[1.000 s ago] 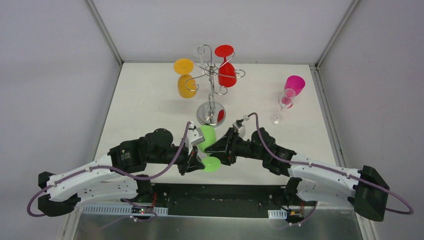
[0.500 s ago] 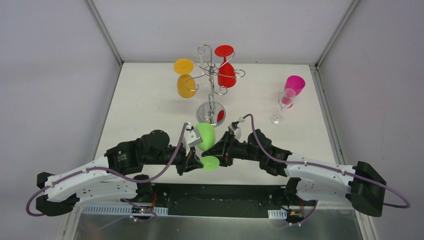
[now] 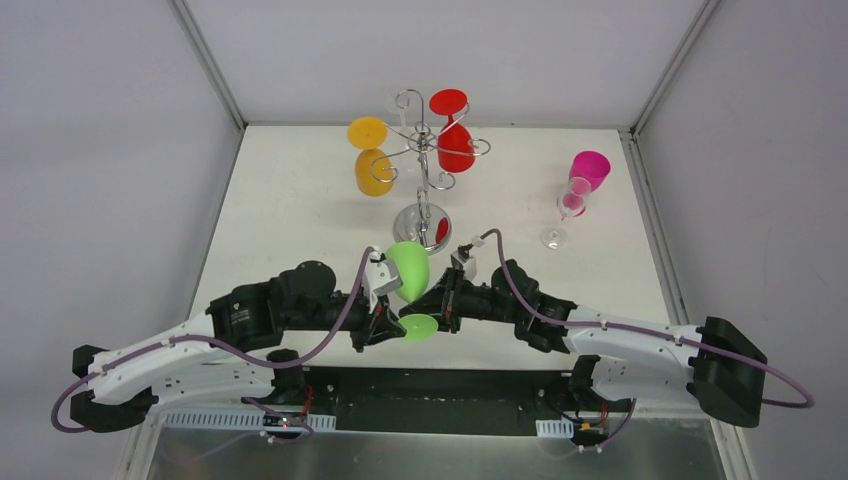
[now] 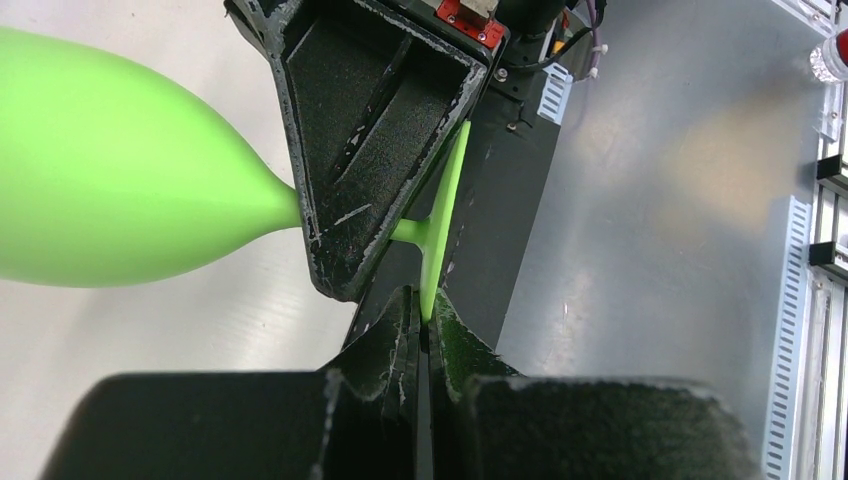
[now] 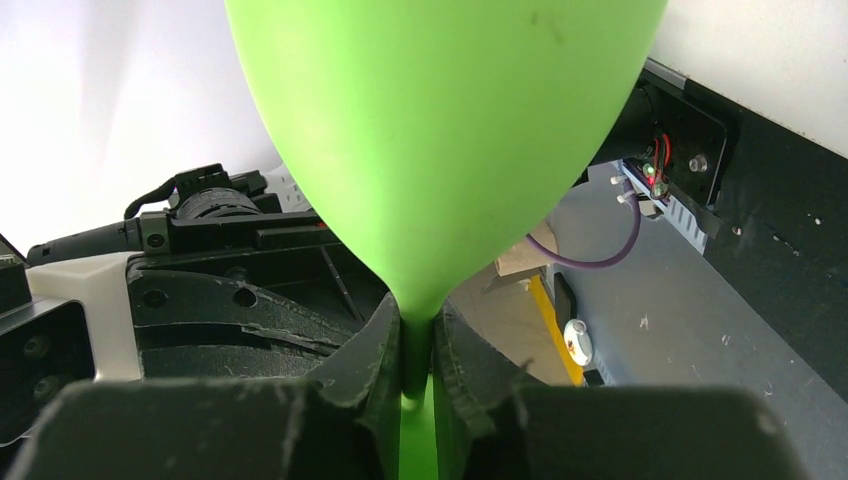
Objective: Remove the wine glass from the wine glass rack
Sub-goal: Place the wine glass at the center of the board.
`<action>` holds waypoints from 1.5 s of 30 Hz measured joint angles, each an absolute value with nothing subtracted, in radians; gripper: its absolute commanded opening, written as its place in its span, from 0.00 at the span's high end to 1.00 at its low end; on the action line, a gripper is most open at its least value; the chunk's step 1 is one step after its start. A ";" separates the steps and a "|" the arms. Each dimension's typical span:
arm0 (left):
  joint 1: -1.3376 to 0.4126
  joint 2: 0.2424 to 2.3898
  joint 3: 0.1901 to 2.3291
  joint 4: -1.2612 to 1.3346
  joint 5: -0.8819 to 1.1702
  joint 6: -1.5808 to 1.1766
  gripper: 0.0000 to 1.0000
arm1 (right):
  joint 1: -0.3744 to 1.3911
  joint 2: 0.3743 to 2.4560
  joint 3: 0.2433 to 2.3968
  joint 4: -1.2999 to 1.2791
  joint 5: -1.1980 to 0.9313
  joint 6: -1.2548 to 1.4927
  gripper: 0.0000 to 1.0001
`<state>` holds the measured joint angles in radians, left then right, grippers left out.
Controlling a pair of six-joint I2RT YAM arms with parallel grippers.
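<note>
A green wine glass [image 3: 408, 268] hangs tilted above the table's near edge, between my two grippers. My left gripper [image 3: 390, 325] is shut on the rim of its flat foot [image 4: 445, 215], and the pinch shows in the left wrist view [image 4: 428, 315]. My right gripper [image 3: 437, 300] is shut on the thin stem just under the bowl [image 5: 440, 130], fingers pressed on both sides [image 5: 417, 350]. The chrome wine glass rack [image 3: 425, 150] stands farther back, with an orange glass [image 3: 373, 170] and a red glass [image 3: 453, 145] hanging from its arms.
A pink glass [image 3: 588, 170] and a clear glass [image 3: 568, 210] stand upright at the right of the table. The rack's mirrored round base [image 3: 421, 228] sits just beyond the green glass. Grey walls enclose the table on three sides.
My right gripper has slid left toward the glass and closed on its stem. The left gripper kept its hold on the foot, and the glass shifted slightly.
</note>
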<state>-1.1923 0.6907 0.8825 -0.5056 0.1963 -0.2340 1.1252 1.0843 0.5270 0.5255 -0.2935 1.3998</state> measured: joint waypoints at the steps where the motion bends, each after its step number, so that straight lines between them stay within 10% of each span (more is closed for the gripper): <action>1: -1.192 0.690 0.883 -0.505 0.196 -0.234 0.99 | 1.125 1.084 0.527 0.527 -0.293 1.400 1.00; 5: -1.193 0.686 0.883 -0.506 0.196 -0.237 0.63 | 1.130 1.084 0.527 0.531 -0.291 1.401 1.00; 14: -1.198 0.641 0.879 -0.500 0.159 -0.262 0.33 | 1.135 1.072 0.525 0.535 -0.285 1.375 1.00; 45: -1.197 0.383 0.786 -0.424 -0.253 -0.597 0.01 | 1.138 0.750 0.648 -0.138 -0.301 0.672 1.00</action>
